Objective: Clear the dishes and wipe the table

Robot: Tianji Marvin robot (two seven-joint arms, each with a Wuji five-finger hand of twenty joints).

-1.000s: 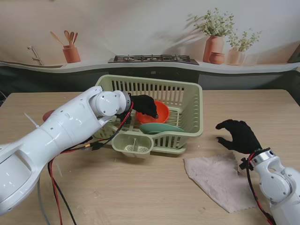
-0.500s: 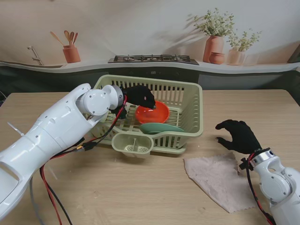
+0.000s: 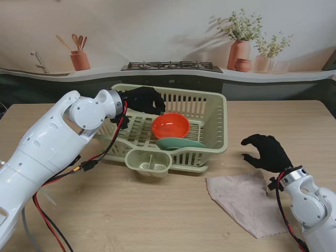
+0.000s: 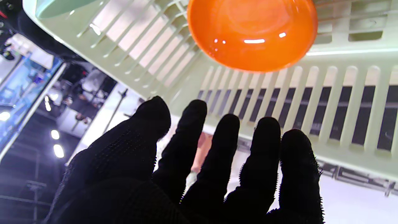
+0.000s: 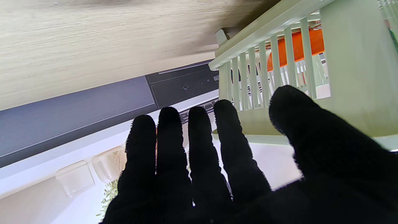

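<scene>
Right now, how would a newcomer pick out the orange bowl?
Find the pale green slatted dish basket mid-table. The orange bowl sits inside it, just beyond a flat teal plate; it is the only bright, deep, round dish there.

printed backdrop: stove (image 3: 171,66), utensil pot (image 3: 80,60), potted plants (image 3: 240,39), tap (image 3: 38,61)

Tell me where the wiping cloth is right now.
In the stand view the cloth lies flat on the table's right side, nearer to me than the dish basket, just beside the right hand, which holds nothing.
</scene>
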